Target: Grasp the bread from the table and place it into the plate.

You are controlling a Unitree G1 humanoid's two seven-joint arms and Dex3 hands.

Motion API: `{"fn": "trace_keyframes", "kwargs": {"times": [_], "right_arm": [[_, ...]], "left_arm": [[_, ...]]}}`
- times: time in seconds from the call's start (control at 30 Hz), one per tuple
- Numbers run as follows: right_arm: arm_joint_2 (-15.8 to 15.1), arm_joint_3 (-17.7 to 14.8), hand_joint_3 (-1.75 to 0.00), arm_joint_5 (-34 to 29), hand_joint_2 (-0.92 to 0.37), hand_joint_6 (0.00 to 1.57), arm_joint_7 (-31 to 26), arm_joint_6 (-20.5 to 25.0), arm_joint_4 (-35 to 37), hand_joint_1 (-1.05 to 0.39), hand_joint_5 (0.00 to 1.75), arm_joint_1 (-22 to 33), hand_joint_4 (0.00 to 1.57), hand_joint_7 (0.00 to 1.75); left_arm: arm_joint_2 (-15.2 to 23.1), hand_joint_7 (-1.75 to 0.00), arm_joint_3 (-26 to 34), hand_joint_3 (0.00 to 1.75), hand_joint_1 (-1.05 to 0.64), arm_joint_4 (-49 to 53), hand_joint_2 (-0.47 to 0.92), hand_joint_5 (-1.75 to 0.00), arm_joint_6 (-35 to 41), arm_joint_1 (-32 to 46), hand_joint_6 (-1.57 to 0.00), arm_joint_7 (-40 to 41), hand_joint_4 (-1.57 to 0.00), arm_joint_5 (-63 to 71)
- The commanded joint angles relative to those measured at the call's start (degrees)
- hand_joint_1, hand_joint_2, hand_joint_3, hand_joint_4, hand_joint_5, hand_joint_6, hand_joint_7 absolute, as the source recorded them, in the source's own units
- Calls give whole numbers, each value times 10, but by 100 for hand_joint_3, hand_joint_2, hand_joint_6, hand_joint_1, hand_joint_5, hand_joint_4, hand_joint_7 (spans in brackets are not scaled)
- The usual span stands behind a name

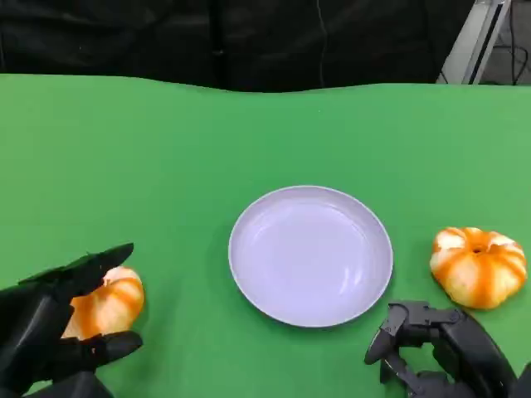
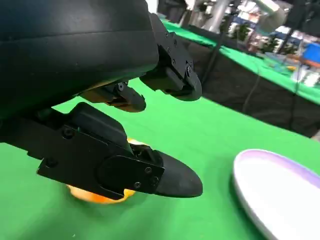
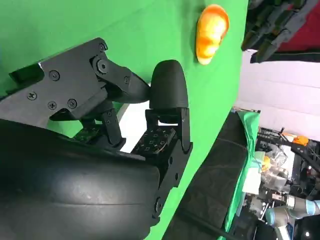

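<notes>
Our left hand cups one bread without clearly gripping it, our right hand curled closed beside the plate.

No text, label, brand, number or sign can be read in any of the views.
</notes>
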Motion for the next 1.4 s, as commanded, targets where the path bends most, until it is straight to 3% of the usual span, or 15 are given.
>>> {"fn": "trace_keyframes", "kwargs": {"times": [0.03, 0.3, 0.53, 0.7, 1.17, 1.27, 1.37, 1.4], "right_arm": [[-5, -4, -93, 0, -63, 85, -6, -3, -1, -12, 148, 3, 81, 118], [-6, -4, -95, 1, -62, 84, -6, -2, -4, -13, 149, 6, 81, 118], [-4, -5, -95, 2, -63, 84, -7, 0, -7, -12, 148, 6, 82, 118], [-2, -3, -94, 1, -63, 84, -7, 3, -7, -12, 148, 5, 82, 118], [3, 0, -96, -4, -62, 84, -12, 3, -12, -11, 149, 8, 82, 118], [3, -1, -97, -2, -61, 84, -11, 7, -13, -11, 149, 7, 81, 118], [3, -1, -97, -3, -61, 84, -12, 7, -14, -12, 150, 7, 81, 118], [4, -1, -97, -3, -61, 84, -13, 7, -15, -11, 150, 7, 81, 118]], "left_arm": [[21, 0, -14, 27, -90, 35, 92, 0, 29, -21, -50, 38, -53, 15], [51, 0, -72, 29, -96, 85, 92, 0, 135, -64, -39, 17, -38, 48], [72, -1, -112, 27, -98, 123, 92, -2, 161, -92, -41, 22, -42, 45], [85, -3, -141, 34, -98, 157, 92, -5, 163, -118, -48, -1, -55, 37], [102, -3, -207, 36, -99, 227, 92, -4, 176, -179, -54, -43, -60, 27], [104, -1, -216, 14, -75, 232, 91, -2, 175, -183, -55, -44, -63, 24], [108, 0, -221, 5, -67, 231, 92, -1, 174, -183, -55, -54, -63, 17], [110, 0, -222, 4, -47, 229, 85, -1, 174, -182, -53, -63, -61, 14]]}}
